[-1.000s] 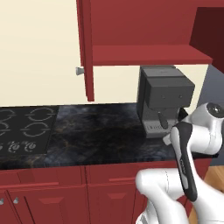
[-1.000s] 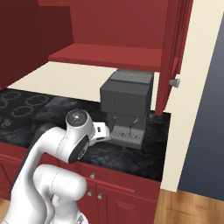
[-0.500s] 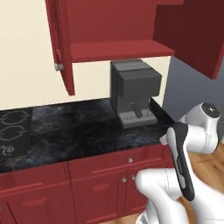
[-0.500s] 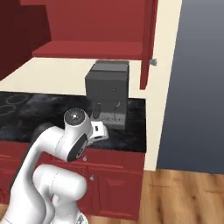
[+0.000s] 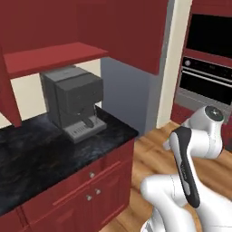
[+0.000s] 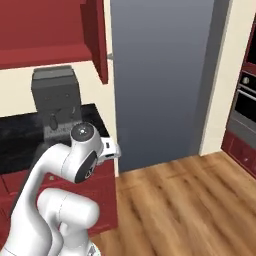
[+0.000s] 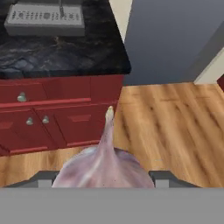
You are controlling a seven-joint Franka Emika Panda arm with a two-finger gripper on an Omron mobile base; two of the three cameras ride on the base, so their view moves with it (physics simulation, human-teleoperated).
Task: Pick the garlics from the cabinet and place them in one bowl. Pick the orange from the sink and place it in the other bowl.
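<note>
In the hand view a whitish-grey garlic (image 7: 103, 168) with purple streaks and a pointed tip sits between my dark fingertips (image 7: 43, 178). My gripper (image 7: 104, 179) is shut on it, hanging over wooden floor beside the counter's end. In the right base view the hand (image 6: 112, 149) sticks out to the right of the arm's white joint. The dark red cabinet (image 5: 136, 31) with its red shelf (image 5: 50, 56) hangs above the counter. Its door (image 6: 95, 35) stands out, knob (image 6: 109, 56) at the edge. Bowls, orange and sink are out of view.
A grey coffee machine (image 5: 72, 102) stands on the black counter (image 5: 45, 145) above low red drawer units (image 5: 86, 186). A tall grey panel (image 6: 160, 75) rises right of the counter, a black wall oven (image 5: 206, 72) further right. Wooden floor (image 6: 190, 200) spreads ahead.
The whole picture has swung right as the base turned: the stove has left the view, the coffee machine has slid left, and the floor, grey panel and oven have come in.
</note>
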